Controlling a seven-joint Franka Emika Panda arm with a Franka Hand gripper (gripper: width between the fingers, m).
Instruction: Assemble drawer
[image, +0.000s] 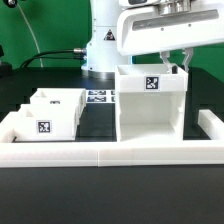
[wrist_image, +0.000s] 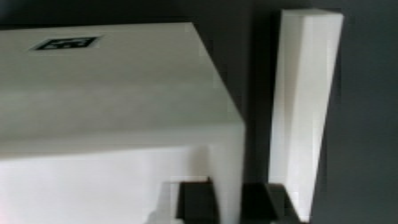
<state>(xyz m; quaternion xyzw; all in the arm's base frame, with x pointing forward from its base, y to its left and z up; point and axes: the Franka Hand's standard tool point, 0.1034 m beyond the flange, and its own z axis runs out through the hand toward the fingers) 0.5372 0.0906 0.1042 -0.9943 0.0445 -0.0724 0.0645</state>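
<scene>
The tall white drawer housing (image: 150, 105) stands on the table at the exterior view's right, its tag facing the camera. My gripper (image: 178, 64) comes down from above onto the housing's right wall. In the wrist view the housing (wrist_image: 107, 110) fills most of the picture, with a tag on it. My gripper (wrist_image: 231, 186) has its two dark fingers close together, with a thin white strip of the housing between them. The two small open-top trays (image: 45, 118) (image: 62, 100) sit one behind the other at the exterior view's left, apart from the gripper.
The long low white border wall (image: 110, 152) runs along the front and turns back at both ends. Its right arm (wrist_image: 306, 100) lies just beside the housing. The marker board (image: 98, 97) lies behind, near the robot's base.
</scene>
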